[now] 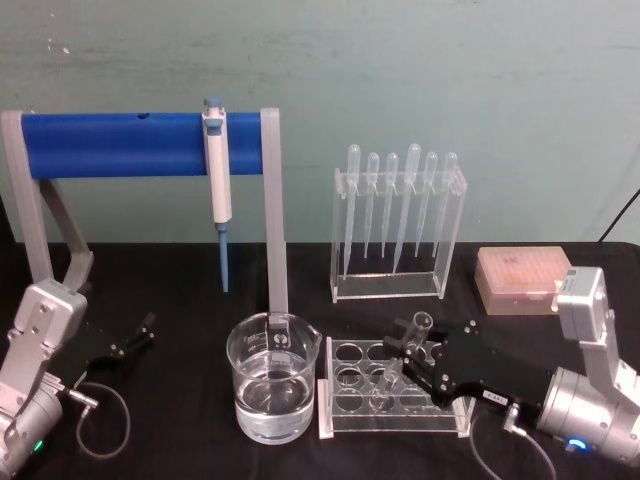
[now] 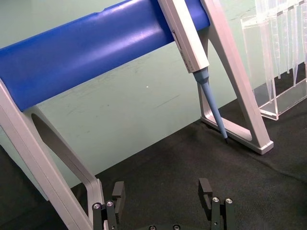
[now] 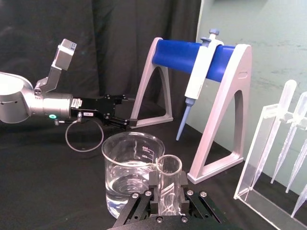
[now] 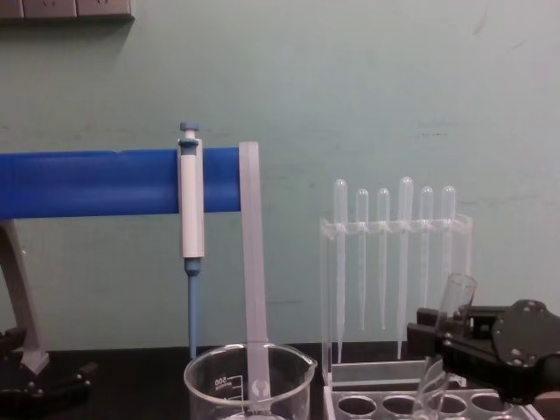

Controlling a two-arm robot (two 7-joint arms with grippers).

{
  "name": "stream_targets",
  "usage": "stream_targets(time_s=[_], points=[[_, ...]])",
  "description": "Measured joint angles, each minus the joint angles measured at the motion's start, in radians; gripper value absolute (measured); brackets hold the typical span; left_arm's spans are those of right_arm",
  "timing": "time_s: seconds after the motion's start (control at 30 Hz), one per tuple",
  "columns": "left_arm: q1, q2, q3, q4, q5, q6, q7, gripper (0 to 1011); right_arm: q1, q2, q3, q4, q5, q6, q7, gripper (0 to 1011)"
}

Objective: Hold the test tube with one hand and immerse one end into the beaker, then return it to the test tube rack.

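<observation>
The test tube [image 1: 412,338] is a clear glass tube leaning in the clear plastic rack [image 1: 345,400], its open rim up and its lower end in a hole. My right gripper [image 1: 408,358] reaches in from the right and is shut on the tube's middle. In the right wrist view the black fingers [image 3: 184,188] flank the test tube [image 3: 169,179]. The beaker [image 1: 272,378], holding clear liquid, stands just left of the rack and apart from the tube. It also appears in the chest view as the beaker [image 4: 248,378]. My left gripper [image 1: 132,338] rests open at the far left; the left wrist view shows nothing between its fingers [image 2: 118,192].
A blue-barred stand [image 1: 130,143] with a blue-and-white pipettor [image 1: 217,160] hangs behind the beaker, its grey leg [image 1: 276,230] close to the rim. A clear holder with several pipettes [image 1: 398,215] stands behind the rack. A tip box [image 1: 520,280] sits at the back right.
</observation>
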Motion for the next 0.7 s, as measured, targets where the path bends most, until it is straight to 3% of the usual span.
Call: stream_targets(time_s=[0.3,0.5,0.53,0.7], points=[[0.000,0.000,0.000,0.000,0.000,0.000,0.000,1000,0.021,0.025,-0.001,-0.050,-0.015,0.066,-0.013,225],[0.000,0.000,0.000,0.000,0.000,0.000,0.000,1000,0.055,0.045,-0.018,-0.087,0.006,0.182,-0.010,225],[0.000,0.000,0.000,0.000,0.000,0.000,0.000,1000,0.091,0.069,-0.026,-0.128,0.034,0.274,-0.031,225],[0.000,0.000,0.000,0.000,0.000,0.000,0.000,1000,0.125,0.083,-0.020,-0.150,0.057,0.316,-0.036,225]])
